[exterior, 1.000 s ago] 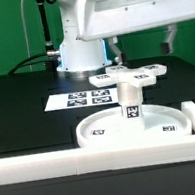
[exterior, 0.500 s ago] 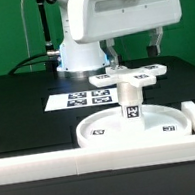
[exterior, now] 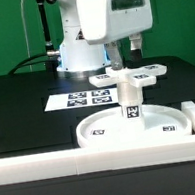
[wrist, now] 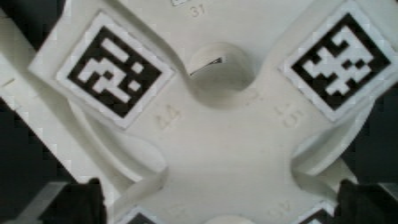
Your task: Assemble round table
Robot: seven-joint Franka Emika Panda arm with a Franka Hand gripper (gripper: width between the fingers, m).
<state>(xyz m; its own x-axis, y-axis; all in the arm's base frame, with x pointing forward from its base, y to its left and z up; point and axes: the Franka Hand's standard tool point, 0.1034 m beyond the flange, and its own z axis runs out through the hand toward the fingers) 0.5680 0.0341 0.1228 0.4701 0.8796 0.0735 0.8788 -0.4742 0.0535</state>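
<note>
Nearest us, the round disc (exterior: 140, 125) lies on the black worktop (exterior: 26, 106), the post (exterior: 130, 103) upright at its centre. The cross-shaped foot (exterior: 131, 76) sits atop the post. Behind and above, our end effector (exterior: 125, 49) has turned over the last second, fingers spread beside the foot, pinching nothing; we judge the foot's seating nearly done.

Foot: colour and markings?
White foot with black-and-white square tags; clearest in the wrist view.

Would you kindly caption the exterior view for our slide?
Gripper above the cross-shaped foot on the post, upright in the round disc.
</note>
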